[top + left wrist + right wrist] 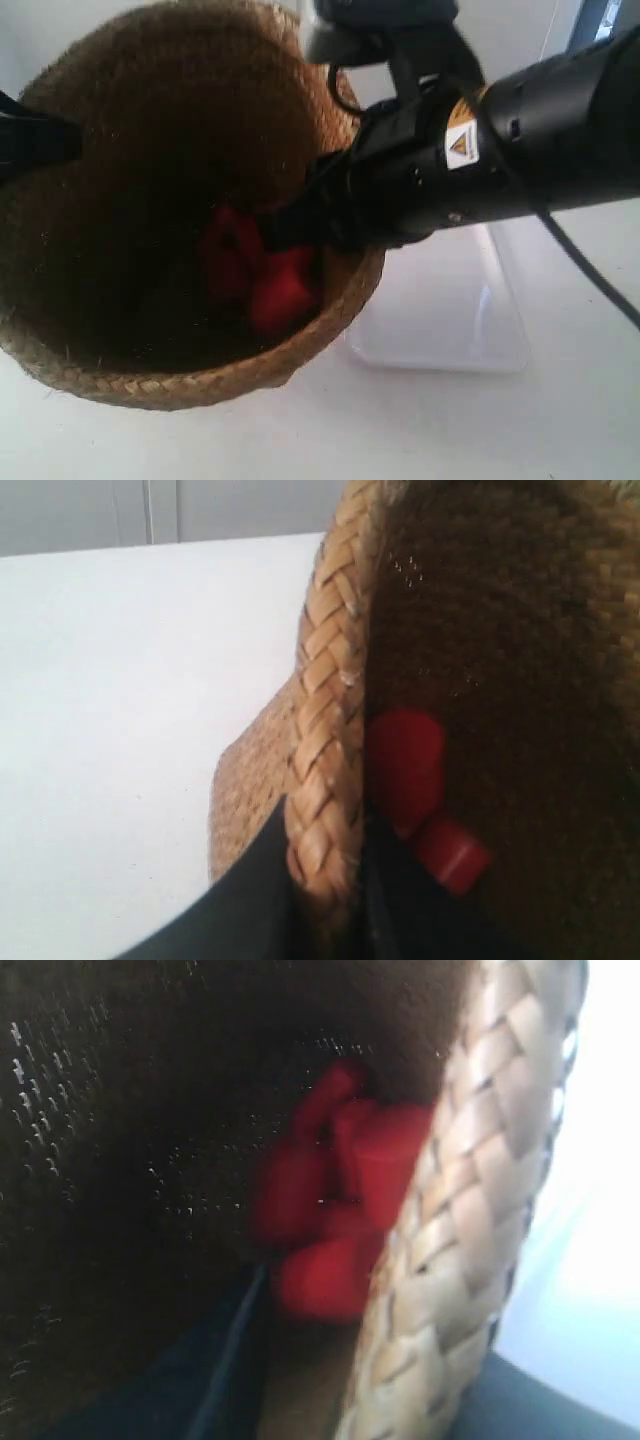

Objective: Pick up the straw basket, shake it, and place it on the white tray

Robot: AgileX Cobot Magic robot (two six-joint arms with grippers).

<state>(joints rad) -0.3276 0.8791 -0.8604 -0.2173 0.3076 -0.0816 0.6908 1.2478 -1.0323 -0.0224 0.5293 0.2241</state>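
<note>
While pinching the basket (150,200) at opposite sides of its rim, holding it tilted, mouth toward the exterior camera, seemingly clear of the table (450,430). Clamping that rim with the left gripper (325,880), one finger inside, one outside; doing likewise with the right gripper (370,1390), probably for balance during shaking. Carrying red pieces (260,270) low inside. Hanging beside the tray (440,320), not yet over it.

This looks like a robotics lab bench. A bare white tabletop (110,740) spreads out beyond the left gripper (325,905) to plain pale wall panels (150,510). A black industrial arm (560,120) carries a yellow warning sticker (460,145) and a trailing cable (590,270) behind its wrist.
</note>
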